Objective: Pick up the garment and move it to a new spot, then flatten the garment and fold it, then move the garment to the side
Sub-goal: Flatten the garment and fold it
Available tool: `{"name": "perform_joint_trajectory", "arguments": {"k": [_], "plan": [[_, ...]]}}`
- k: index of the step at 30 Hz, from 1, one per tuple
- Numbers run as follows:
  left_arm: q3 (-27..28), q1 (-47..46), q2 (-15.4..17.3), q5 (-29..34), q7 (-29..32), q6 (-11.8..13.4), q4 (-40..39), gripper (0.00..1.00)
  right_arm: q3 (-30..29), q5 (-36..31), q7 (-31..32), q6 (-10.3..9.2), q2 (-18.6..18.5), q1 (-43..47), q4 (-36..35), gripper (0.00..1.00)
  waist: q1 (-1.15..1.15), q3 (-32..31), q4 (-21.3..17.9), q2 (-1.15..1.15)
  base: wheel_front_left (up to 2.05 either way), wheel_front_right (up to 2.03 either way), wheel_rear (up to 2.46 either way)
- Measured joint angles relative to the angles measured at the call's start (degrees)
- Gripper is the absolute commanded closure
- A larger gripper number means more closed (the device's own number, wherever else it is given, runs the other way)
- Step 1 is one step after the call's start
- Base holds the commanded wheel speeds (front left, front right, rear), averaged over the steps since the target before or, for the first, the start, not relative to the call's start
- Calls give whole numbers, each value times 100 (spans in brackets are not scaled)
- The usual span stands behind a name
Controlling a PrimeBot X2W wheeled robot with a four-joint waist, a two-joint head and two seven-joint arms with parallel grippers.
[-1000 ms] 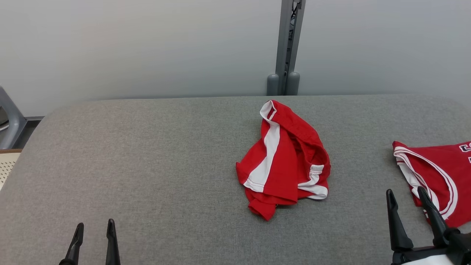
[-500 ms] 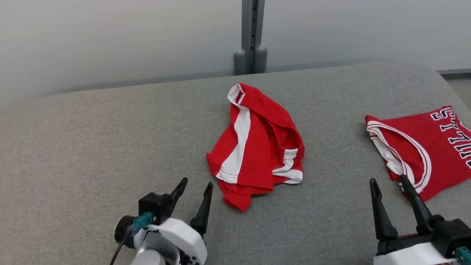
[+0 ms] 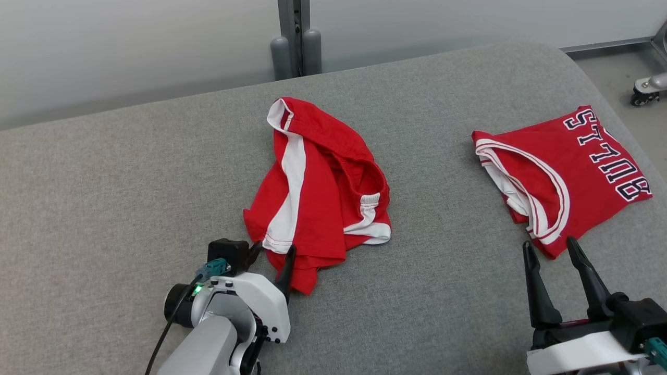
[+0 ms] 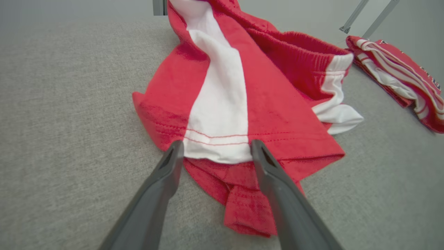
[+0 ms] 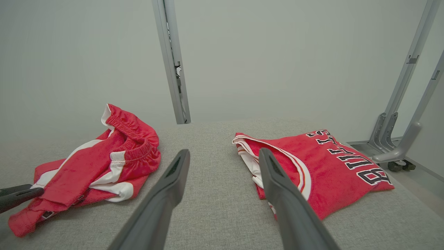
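Grey fabric tabletop (image 3: 104, 182), pale wall (image 3: 130, 52) behind. Crumpled red shorts (image 3: 318, 192) with white side stripes lie at table centre. Left gripper (image 3: 273, 251) at shorts' near hem, fingers apart, straddling white stripe's edge, nothing clamped. Right gripper (image 3: 548, 244) spread wide, holding nothing, just short of folded red jersey (image 3: 568, 166) at right.

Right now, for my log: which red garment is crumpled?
The red shorts with white side stripes, by the left end effector; the lettered jersey lies folded flat.
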Motion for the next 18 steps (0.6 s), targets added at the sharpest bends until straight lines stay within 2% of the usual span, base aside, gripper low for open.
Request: {"name": "perform_joint_trajectory", "arguments": {"k": [2,3,5,9,11,12,15,18], "plan": [[-41,-88,1,-57,-53,60,222,0,10,1,0,0,-1,-9,4,0,0,6,-17,0,0,0,0],[-66,-135,1,-70,-82,78,305,11,14,1,0,0,-1,-12,9,0,0,8,-19,0,0,0,0],[-118,-207,2,-177,-167,76,447,50,30,1,0,0,-1,-43,15,0,0,0,-20,0,0,0,0],[-265,-261,1,-344,-267,9,679,70,57,0,0,0,0,-65,29,0,0,-16,-25,0,0,0,0],[-338,-311,2,-432,-352,-11,726,85,48,-1,0,0,0,-65,30,0,0,-24,-20,0,0,0,0],[-370,-341,2,-479,-386,-25,736,86,46,-2,0,0,0,-65,32,0,0,-31,-17,0,0,0,0],[-477,-372,1,-566,-502,-14,768,80,37,-15,0,0,-1,-62,48,0,0,-52,-5,0,0,0,0],[-556,-394,2,-650,-569,-3,786,87,27,-16,0,0,-1,-52,75,0,0,-78,13,0,0,0,0]]}}
